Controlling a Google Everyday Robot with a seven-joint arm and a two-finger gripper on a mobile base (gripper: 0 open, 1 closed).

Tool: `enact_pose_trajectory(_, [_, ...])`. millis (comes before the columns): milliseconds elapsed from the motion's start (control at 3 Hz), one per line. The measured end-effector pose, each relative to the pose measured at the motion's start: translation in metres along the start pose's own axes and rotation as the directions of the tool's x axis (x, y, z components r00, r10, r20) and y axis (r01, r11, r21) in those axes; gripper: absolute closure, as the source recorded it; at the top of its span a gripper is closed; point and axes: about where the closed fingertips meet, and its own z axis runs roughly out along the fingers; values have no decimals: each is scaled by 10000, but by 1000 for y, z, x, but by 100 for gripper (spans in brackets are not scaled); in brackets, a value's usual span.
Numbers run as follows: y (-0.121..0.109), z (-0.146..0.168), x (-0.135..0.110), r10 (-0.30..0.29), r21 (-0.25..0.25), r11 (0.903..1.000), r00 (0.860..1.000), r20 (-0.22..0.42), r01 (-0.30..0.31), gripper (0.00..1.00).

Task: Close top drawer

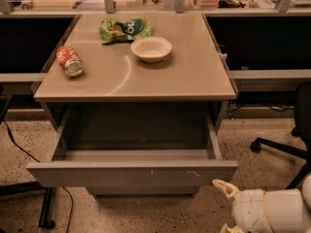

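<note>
Camera view: top drawer (131, 174) stands pulled far out under the table (175, 79), front panel nearest. Gripper (224, 207) sits low at near right, just below the panel's right end, fingers spread, holding nothing. Closing not started; the whole push is left.

Your gripper (226, 209) sits just below the top drawer's (131, 174) right front corner, fingers (224, 188) apart, the lower one cut off at the bottom edge; the chair (278, 148) right of the drawer is cropped too.

Tabletop (194, 76): tipped can (69, 62) left, green chip bag (124, 29), white bowl (151, 48); hand (222, 207) low right.
</note>
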Motion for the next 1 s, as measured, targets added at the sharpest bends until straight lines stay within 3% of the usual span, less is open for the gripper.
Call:
enact_pose_trajectory(333, [4,19,18,566,-538,9971,9978,346,-547,19])
enact_pose_trajectory(1000, [4,19,18,565,-538,9971,9978,346,-546,65])
